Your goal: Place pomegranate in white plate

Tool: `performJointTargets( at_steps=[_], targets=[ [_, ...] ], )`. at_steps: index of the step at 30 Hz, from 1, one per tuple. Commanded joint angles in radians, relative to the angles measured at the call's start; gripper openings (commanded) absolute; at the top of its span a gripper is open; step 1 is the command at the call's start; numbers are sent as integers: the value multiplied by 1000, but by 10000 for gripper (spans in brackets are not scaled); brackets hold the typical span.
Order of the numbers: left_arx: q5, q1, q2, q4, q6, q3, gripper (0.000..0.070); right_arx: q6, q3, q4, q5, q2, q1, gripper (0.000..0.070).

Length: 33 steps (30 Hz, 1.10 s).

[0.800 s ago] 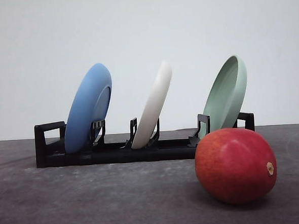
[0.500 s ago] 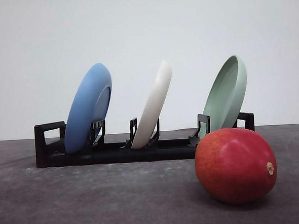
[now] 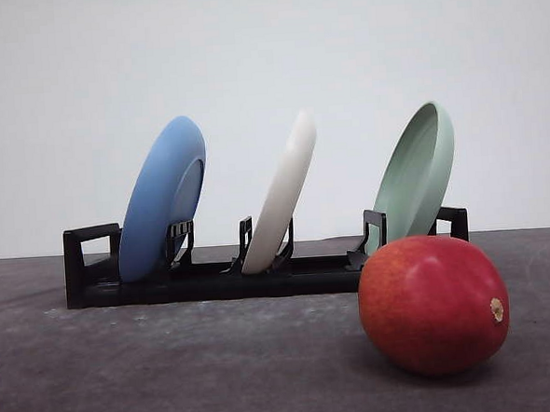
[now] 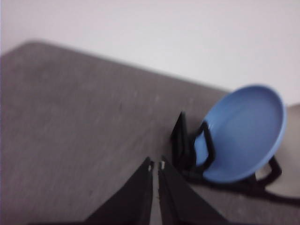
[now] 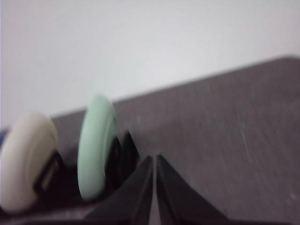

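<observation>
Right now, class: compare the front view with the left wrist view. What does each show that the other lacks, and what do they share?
Front view alone: the pomegranate lying on the table, the white plate and the pale green plate standing tilted in the black rack. Left wrist view alone: the left gripper, its fingertips nearly touching, above bare tabletop. Shared: the blue plate, the rack's end and the grey table.

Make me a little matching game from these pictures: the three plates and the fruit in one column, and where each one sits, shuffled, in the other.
Things:
1. blue plate
2. white plate
3. green plate
4. pomegranate

Places, as the front view shows them:
A. middle slot of the black rack
B. on the table, in front of the rack's right end
C. left slot of the rack
D. right slot of the rack

Pairs: 1-C, 2-A, 3-D, 4-B
</observation>
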Motion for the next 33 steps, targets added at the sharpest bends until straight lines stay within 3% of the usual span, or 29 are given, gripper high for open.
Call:
performJointTargets(
  at_steps=[1,7,13,19,26,31,33],
  targets=[
    [17,0,41,-47,-2,50,3,-61,30,-36,-30,32,0,6],
    [131,0,199,-192,50,173,3,-143,72,-113,-138,148,0,6],
    [212,-14,343,-284,117,271,3,-169,75,-115,-243,254,1,6],
    [212,-134,409,-261,154,291,3,-196,75,-97,-225,294,93,6],
    [212,-280,450,-244,343,292,3,-270,75,-72,-226,294,212,6],
    [212,-316,455,-237,382,292,7,-276,75,-70,-226,293,229,7],
    [212,-317,454,-221,382,292,117,-277,75,-65,-226,293,229,49]
  ],
)
